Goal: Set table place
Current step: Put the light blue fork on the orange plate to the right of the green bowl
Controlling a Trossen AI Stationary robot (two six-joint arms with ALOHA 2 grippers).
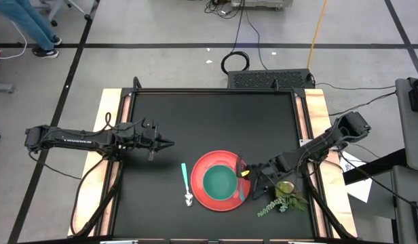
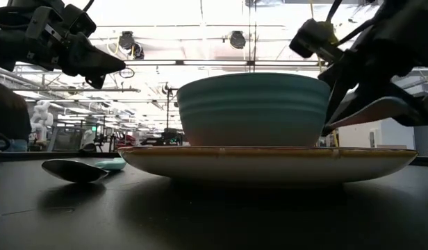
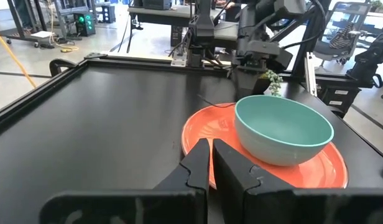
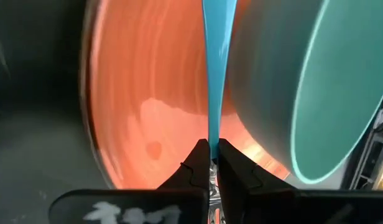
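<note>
right gripper [image 1: 248,177] pinches a thin blue-handled utensil [image 4: 214,68] over the plate's right rim

your risk: the handle may scrape the round teal bowl [image 1: 219,181] and push it. the flat round red plate [image 1: 199,192] lies front of centre on the matte black table [image 1: 195,122], glossy, with 1 bowl on it. left gripper [image 1: 167,143] waits closed, it holds nothing.
</note>
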